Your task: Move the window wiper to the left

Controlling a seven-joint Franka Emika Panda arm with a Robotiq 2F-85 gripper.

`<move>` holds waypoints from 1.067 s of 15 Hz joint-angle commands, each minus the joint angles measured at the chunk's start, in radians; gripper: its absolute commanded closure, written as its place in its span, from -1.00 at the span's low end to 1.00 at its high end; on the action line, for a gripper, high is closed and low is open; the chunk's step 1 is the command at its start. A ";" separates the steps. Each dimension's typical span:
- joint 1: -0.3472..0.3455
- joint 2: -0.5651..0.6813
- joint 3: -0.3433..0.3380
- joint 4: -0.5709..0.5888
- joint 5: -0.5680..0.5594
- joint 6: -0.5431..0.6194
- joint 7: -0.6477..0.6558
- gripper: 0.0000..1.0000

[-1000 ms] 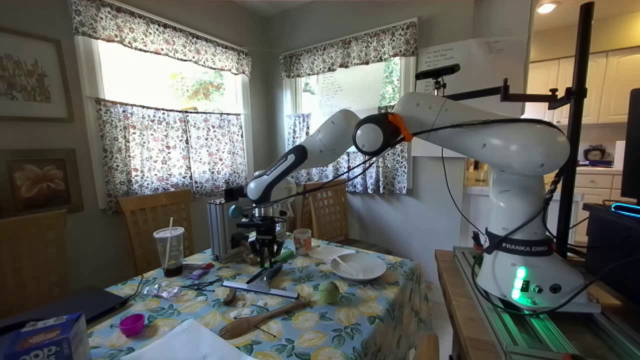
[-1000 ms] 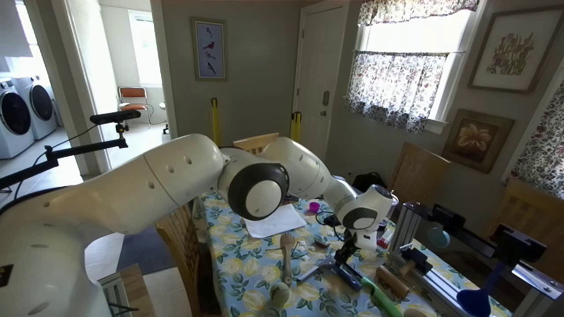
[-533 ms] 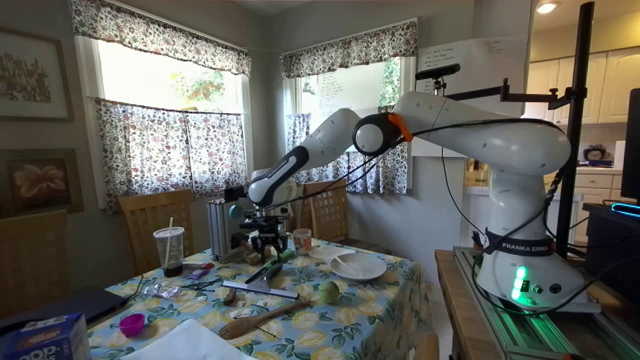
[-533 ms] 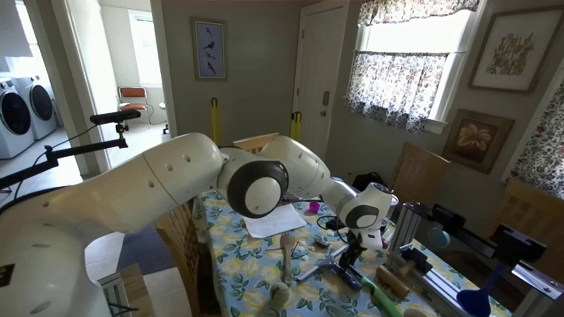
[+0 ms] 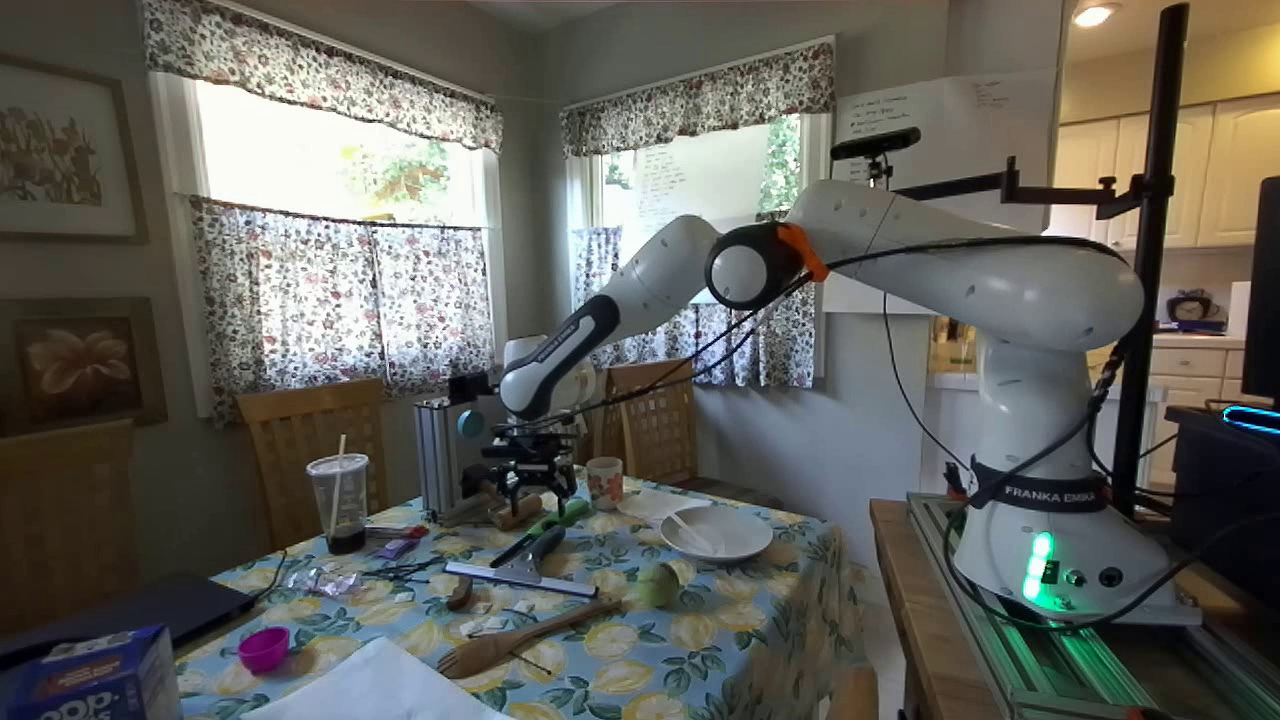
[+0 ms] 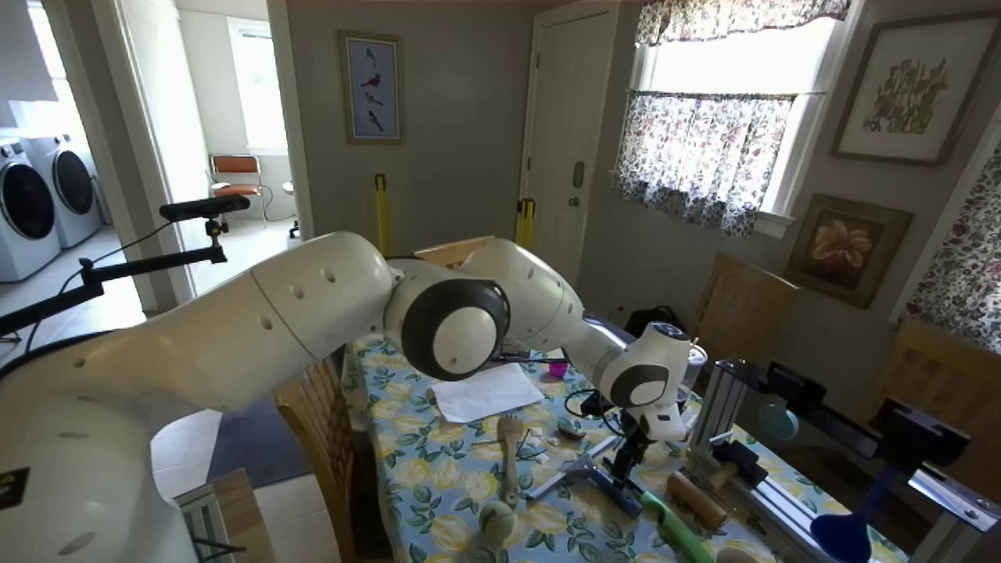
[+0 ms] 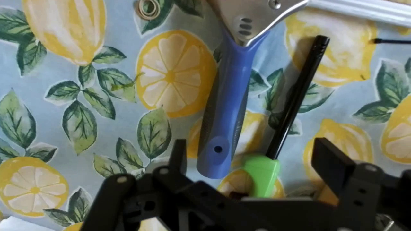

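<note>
Black, and nearest, is your gripper [image 7: 252,150], entering from the bottom of the wrist view, its two fingers [image 7: 178,157] spread wide with nothing held between them. Just ahead, the window wiper [image 7: 236,70] lies on the lemon-print tablecloth [image 7: 122,128]. The end of its blue handle [image 7: 224,109] is the part closest to you; seen from the wrist, it falls between your fingers, nearer the finger at the picture's left. In both exterior views your fingertips seem to sit above it, not on it. Just beside the handle, on its right in the wrist view, a green lighter [image 7: 263,171] with a long black stem shares that same gap. From its near end, the handle's long axis runs up the picture, leaning slightly right, to a metal head [image 7: 253,12] with a blade [image 7: 362,10] set crosswise. Your fingers stand either side of that axis, so a grasp looks to need little turning; a slide along the handle and toward the picture's left seems wiser, or the lighter could be pinched too. Whose left the task means, you cannot tell from these views. Farthest, past the blade in an exterior view, lies a wooden fork [image 5: 505,643].
</note>
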 commanded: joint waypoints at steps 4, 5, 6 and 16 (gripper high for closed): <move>0.041 -0.122 -0.027 -0.143 -0.020 0.031 0.021 -1.00; 0.048 -0.136 -0.038 -0.152 -0.027 0.045 0.028 -1.00; 0.047 -0.154 -0.037 -0.156 -0.024 0.024 0.025 -1.00; 0.023 -0.226 -0.015 -0.213 -0.004 -0.083 0.013 -1.00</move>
